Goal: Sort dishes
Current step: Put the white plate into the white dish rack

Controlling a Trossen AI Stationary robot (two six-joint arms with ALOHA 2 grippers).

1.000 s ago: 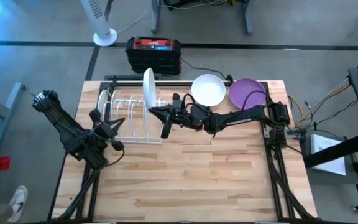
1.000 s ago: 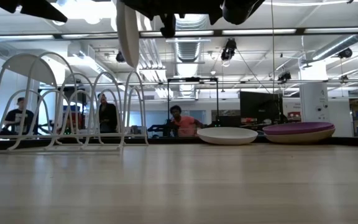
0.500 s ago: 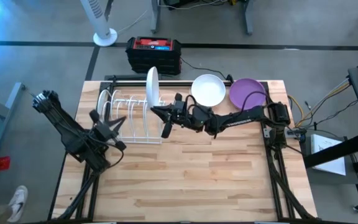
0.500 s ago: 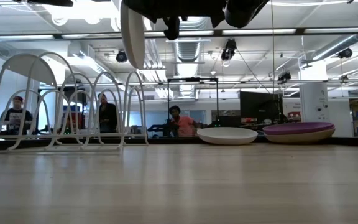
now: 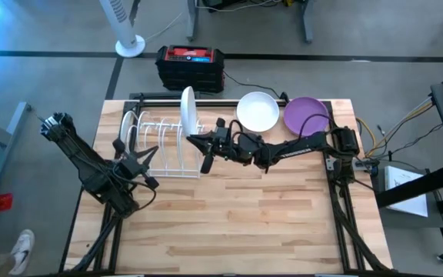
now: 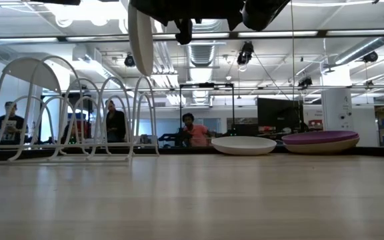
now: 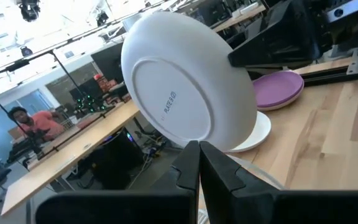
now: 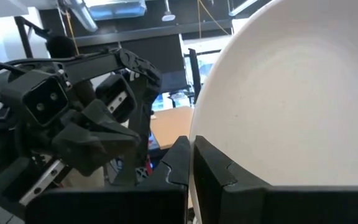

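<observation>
Above wire rack (image 5: 160, 142): white plate (image 5: 188, 111) upright, clamped in right gripper (image 5: 193, 138).

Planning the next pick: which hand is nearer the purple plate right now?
Right. The right hand holds a white plate on edge over the rack, partway across the table from the purple plate. The left hand sits beyond the rack, farther still.

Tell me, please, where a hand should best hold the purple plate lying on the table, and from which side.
Probably at its rim. The purple plate lies flat at the table's far right corner, beside the white bowl, so its near edge, facing open table, looks easiest: approach from above, one finger under the lip.
</observation>
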